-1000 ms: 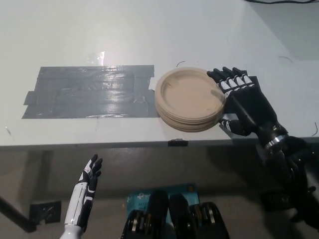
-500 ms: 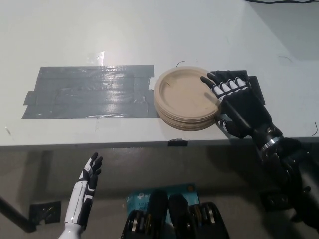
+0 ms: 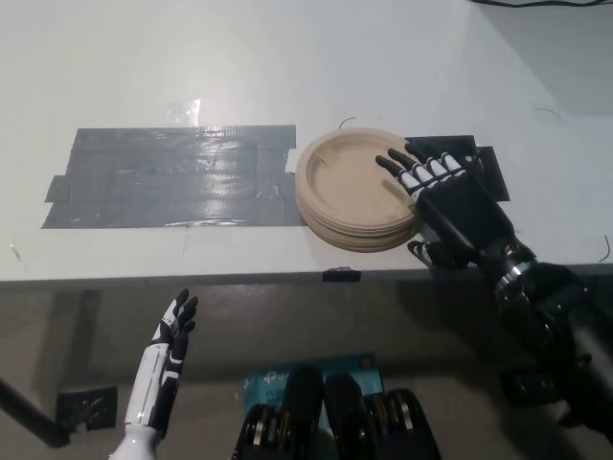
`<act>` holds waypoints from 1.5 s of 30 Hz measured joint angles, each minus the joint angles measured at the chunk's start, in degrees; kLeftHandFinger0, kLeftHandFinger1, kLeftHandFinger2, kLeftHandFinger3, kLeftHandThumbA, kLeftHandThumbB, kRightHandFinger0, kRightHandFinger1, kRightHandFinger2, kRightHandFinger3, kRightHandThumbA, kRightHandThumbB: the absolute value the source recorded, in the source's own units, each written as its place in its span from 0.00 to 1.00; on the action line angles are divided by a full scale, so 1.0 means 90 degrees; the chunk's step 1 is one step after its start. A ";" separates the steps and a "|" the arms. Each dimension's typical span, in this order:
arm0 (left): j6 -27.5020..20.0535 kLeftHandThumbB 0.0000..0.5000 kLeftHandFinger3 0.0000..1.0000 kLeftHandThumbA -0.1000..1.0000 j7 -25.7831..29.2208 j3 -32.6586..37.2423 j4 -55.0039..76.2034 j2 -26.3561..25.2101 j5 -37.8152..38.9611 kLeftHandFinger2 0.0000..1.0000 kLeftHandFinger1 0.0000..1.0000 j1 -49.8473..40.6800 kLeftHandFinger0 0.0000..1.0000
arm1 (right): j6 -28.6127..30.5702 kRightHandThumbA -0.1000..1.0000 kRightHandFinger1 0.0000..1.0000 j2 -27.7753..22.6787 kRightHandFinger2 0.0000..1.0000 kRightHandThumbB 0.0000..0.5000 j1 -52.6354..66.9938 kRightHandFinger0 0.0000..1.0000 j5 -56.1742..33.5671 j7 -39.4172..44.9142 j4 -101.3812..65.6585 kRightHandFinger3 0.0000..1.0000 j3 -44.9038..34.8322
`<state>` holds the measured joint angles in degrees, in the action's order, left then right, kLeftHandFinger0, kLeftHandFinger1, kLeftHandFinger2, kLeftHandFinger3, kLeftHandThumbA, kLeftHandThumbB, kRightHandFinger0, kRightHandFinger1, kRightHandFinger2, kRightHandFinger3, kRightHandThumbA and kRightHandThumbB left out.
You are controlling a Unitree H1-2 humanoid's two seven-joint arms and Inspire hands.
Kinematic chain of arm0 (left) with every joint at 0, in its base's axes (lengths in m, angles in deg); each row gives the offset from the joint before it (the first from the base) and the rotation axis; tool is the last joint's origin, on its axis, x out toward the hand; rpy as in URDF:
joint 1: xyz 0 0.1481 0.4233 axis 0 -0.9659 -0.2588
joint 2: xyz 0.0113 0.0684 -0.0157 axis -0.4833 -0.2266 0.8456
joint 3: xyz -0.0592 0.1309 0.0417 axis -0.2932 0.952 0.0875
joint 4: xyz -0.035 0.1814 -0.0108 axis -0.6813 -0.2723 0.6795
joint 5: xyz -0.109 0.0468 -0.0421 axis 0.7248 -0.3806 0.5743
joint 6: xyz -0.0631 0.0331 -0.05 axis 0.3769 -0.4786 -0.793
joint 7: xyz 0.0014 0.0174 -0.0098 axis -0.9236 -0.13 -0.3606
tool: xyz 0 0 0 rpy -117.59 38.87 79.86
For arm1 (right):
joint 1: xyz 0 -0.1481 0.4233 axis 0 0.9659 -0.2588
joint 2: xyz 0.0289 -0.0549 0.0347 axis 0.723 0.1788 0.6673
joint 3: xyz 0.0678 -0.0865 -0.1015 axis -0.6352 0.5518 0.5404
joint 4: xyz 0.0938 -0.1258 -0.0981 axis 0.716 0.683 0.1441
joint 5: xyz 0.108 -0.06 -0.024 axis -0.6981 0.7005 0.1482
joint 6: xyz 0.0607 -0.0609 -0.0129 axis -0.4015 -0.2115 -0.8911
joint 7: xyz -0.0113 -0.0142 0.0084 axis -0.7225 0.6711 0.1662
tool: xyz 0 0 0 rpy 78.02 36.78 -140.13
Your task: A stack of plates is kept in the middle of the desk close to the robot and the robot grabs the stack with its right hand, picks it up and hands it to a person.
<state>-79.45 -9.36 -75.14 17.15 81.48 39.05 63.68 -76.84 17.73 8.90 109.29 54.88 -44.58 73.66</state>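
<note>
A stack of tan plates (image 3: pixel 349 192) sits on the white desk (image 3: pixel 287 67), close to its near edge and right of a grey tape patch. My black right hand (image 3: pixel 442 195) lies at the stack's right side, its fingers (image 3: pixel 407 165) spread over the top plate's right rim and its thumb low beside the stack's near right edge. The hand has not closed on the plates, and the stack rests flat on the desk. My white left hand (image 3: pixel 174 331) hangs below the desk's front edge at lower left, fingers apart, holding nothing.
A wide patch of grey tape (image 3: pixel 172 177) covers the desk left of the plates. Dark tape (image 3: pixel 484 163) lies under and behind my right hand. A small black tab (image 3: pixel 342 275) sits on the desk's front edge. A blue item (image 3: pixel 278 379) lies on the floor below.
My right hand has slid left onto the stack, fingers now reaching over the top plate's right rim. The stack shifted slightly left. The left hand has barely moved.
</note>
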 measured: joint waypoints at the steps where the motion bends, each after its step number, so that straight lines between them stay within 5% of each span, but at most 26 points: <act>1: 0.0000 0.61 1.00 1.00 0.0000 -0.0001 0.0000 -0.0001 0.0000 1.00 1.00 0.0004 1.00 | 0.0004 0.94 1.00 -0.0006 1.00 1.00 -0.0027 1.00 0.0000 0.0008 0.0003 1.00 0.0000; 33: -0.0011 0.66 1.00 1.00 0.0000 -0.0003 -0.0021 -0.0009 -0.0052 1.00 1.00 0.0015 1.00 | 0.0067 0.90 1.00 0.0190 1.00 1.00 -0.0311 1.00 0.0205 -0.0153 0.0842 1.00 0.0361; 37: -0.0011 0.66 1.00 1.00 0.0001 -0.0004 -0.0021 -0.0010 -0.0060 1.00 1.00 0.0045 1.00 | 0.0063 0.76 1.00 0.0257 1.00 1.00 -0.0435 1.00 0.0254 -0.0199 0.1096 1.00 0.0474; 38: -0.0011 0.66 1.00 1.00 0.0000 -0.0003 -0.0020 -0.0009 -0.0061 1.00 1.00 0.0051 1.00 | 0.0065 0.63 1.00 0.0276 1.00 1.00 -0.0485 1.00 0.0278 -0.0212 0.1204 1.00 0.0520; 39: -0.0011 0.65 1.00 1.00 0.0000 -0.0003 -0.0021 -0.0008 -0.0063 1.00 1.00 0.0061 1.00 | 0.0078 0.25 0.75 0.0301 0.76 0.72 -0.0560 0.83 0.0307 -0.0268 0.1388 0.99 0.0585; 40: -0.0011 0.64 1.00 1.00 0.0000 -0.0003 -0.0022 -0.0009 -0.0063 1.00 1.00 0.0069 1.00 | 0.0127 0.06 0.26 0.0337 0.49 0.71 -0.0662 0.33 0.0322 -0.0366 0.1633 0.62 0.0642; 41: -0.0011 0.64 1.00 1.00 0.0000 -0.0003 -0.0023 -0.0010 -0.0064 1.00 1.00 0.0075 1.00 | 0.0182 0.01 0.13 0.0387 0.36 0.70 -0.0797 0.07 0.0357 -0.0523 0.1913 0.48 0.0727; 42: -0.0009 0.62 1.00 1.00 -0.0003 -0.0002 -0.0024 -0.0008 -0.0065 1.00 1.00 0.0082 1.00 | 0.0196 0.00 0.03 0.0424 0.27 0.69 -0.0907 0.01 0.0412 -0.0667 0.2129 0.30 0.0806; 43: -0.0009 0.62 1.00 1.00 -0.0003 -0.0002 -0.0025 -0.0007 -0.0065 1.00 1.00 0.0083 1.00 | 0.0200 0.00 0.00 0.0453 0.30 0.66 -0.1010 0.00 0.0459 -0.0796 0.2286 0.18 0.0861; 45: -0.0003 0.60 1.00 1.00 -0.0007 -0.0001 -0.0038 -0.0008 -0.0065 1.00 1.00 0.0086 1.00 | 0.0199 0.00 0.01 0.0486 0.37 0.59 -0.1197 0.00 0.0536 -0.1131 0.2561 0.17 0.0971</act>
<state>-79.48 -9.42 -75.15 16.81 81.41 38.46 64.45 -75.04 22.11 -1.87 114.11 44.70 -21.54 82.40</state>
